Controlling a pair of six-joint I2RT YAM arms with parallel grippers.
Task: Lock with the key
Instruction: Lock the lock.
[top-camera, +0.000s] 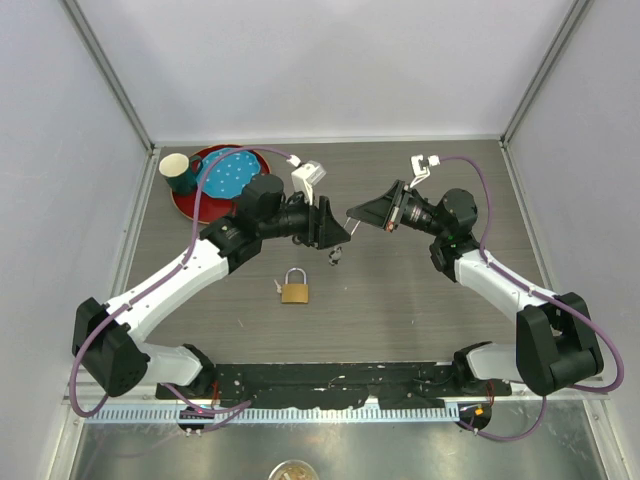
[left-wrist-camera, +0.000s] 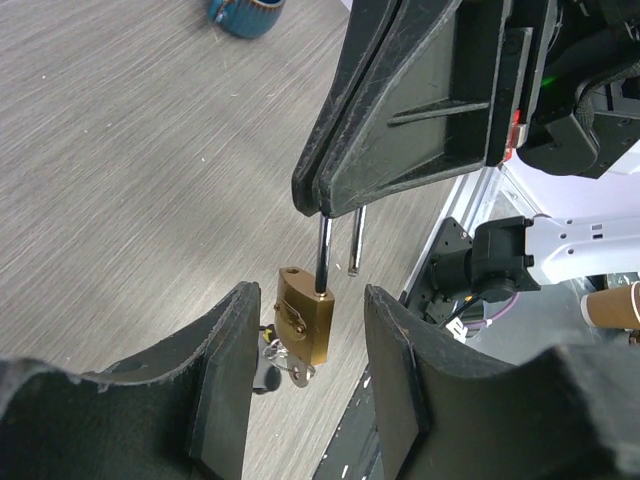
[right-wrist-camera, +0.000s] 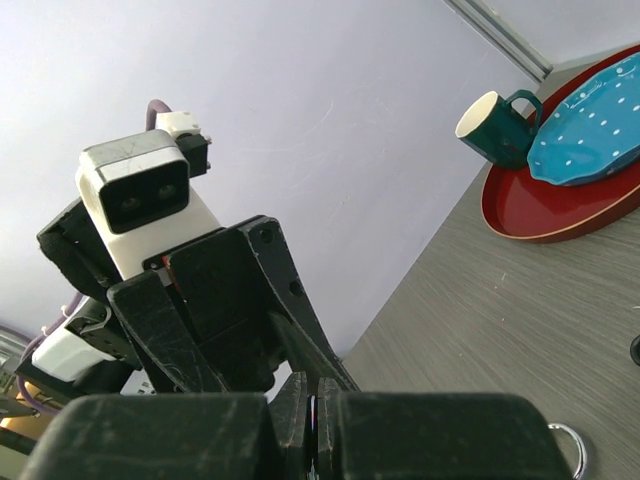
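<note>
Your right fingers (left-wrist-camera: 400, 140) pinch the open shackle (left-wrist-camera: 324, 250) so the padlock (left-wrist-camera: 305, 320) hangs, keys (left-wrist-camera: 285, 365) below; left fingers (left-wrist-camera: 225, 370) gape wide facing it, likely to steady it.

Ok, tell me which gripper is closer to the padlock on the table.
Left. In the top view the left gripper is just up and right of the padlock; the right gripper lies beyond it, farther back.

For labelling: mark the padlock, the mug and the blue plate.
padlock (top-camera: 294, 293), top view, brass body.
mug (top-camera: 185, 181), top view, outer side.
blue plate (top-camera: 232, 176), top view, dotted centre.
</note>
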